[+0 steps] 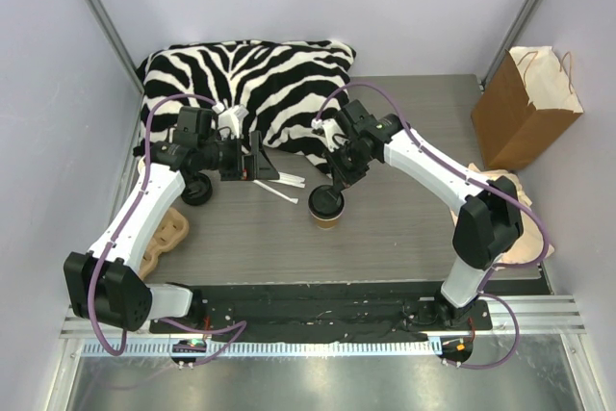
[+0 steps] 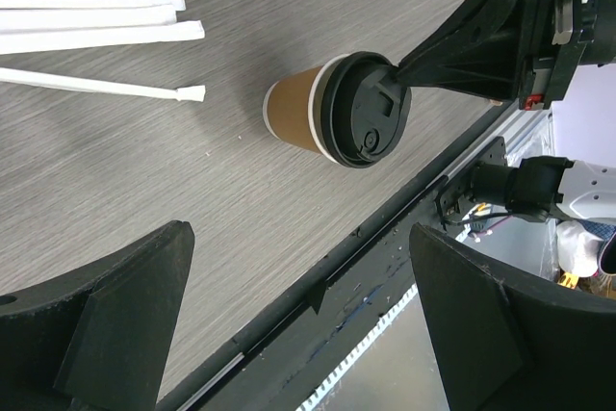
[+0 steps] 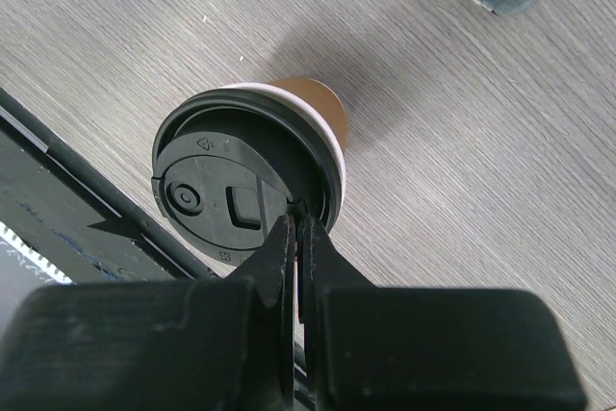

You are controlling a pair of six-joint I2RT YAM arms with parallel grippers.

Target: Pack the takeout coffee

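Standing upright, brown kraft takeout coffee (image 1: 326, 211) with round black lid (image 3: 245, 194)

Bright, even light from above. A faint shadow lies on the desk (image 3: 462, 141) beside the takeout coffee (image 3: 245, 180). The near metal sheet (image 1: 318, 387) glares; the right tool (image 3: 296, 223) looks soft.

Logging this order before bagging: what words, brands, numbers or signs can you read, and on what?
No readable words or numbers anywhere.
On the black lid of the coffee cup: small raised marks near the rim, one arrow-like; too small to read.
On the brown paper bag: no print visible.
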